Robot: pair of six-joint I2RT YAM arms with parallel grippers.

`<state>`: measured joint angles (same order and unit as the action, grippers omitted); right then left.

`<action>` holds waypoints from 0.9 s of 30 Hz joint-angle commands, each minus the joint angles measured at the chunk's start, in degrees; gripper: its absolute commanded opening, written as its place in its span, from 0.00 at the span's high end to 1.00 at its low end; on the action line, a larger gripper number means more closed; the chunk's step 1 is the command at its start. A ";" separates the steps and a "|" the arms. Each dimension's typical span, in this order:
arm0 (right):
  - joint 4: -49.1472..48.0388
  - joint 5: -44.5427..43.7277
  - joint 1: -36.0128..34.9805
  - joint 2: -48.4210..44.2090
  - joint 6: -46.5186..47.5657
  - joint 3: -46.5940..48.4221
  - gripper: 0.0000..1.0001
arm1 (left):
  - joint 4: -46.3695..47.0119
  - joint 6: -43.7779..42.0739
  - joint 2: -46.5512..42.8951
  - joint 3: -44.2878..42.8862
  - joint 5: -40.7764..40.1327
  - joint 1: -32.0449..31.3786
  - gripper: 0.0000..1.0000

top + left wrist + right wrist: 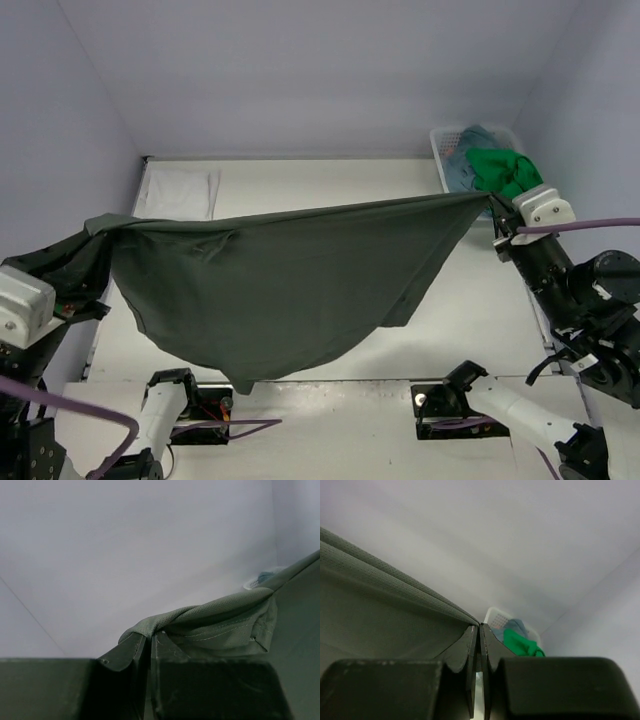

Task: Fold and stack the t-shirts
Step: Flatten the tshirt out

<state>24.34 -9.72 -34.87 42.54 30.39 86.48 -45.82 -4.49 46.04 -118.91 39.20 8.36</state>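
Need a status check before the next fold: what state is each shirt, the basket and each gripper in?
dark grey-green t-shirt: unfolded, stretched in the air between both grippers
white t-shirt: folded, lying flat, far left
basket: upright, holding two shirts
bright green t-shirt: crumpled in basket
teal-blue t-shirt: crumpled in basket
left gripper: shut on dark grey-green t-shirt
right gripper: shut on dark grey-green t-shirt

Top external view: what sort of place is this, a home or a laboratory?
Probably a robot test cell, not a home: plain pale walls close in a white table, and a white mesh basket of t-shirts stands at its far right corner.
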 commanded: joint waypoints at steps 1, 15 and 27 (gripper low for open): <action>-4.82 -0.04 -0.37 -0.45 0.27 -6.36 1.00 | 5.22 -1.12 2.12 6.64 -0.96 0.60 1.00; -5.61 3.20 1.64 4.74 -3.39 0.10 1.00 | 1.34 3.87 10.13 8.08 -5.35 0.60 1.00; -1.96 3.04 5.69 2.95 -5.00 -3.44 1.00 | -2.09 2.30 8.19 9.65 6.80 0.60 1.00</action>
<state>25.96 -3.29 -29.65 41.21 26.50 81.41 -54.00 -2.96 55.07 -111.22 52.60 8.69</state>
